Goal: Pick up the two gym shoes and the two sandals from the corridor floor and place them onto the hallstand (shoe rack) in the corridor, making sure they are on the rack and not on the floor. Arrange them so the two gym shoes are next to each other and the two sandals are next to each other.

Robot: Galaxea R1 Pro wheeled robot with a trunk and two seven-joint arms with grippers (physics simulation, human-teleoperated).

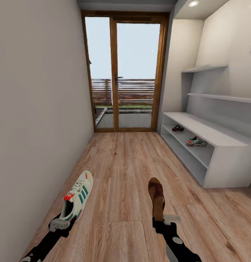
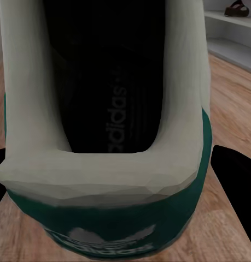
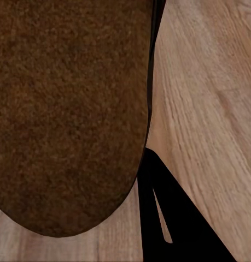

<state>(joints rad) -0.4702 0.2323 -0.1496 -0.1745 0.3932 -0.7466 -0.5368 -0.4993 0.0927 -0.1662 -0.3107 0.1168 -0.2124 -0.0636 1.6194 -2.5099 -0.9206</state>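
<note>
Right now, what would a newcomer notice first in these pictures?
A white sneaker held up in the left gripper and a brown sandal in the right gripper, both above the wood floor. Ahead on the right, the shoe rack already holds another sneaker and sandal.

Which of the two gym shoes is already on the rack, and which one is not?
The gym shoe on the hallstand's shelf, near a sandal, is already placed. The other gym shoe is held by the left gripper above the corridor floor.
</note>
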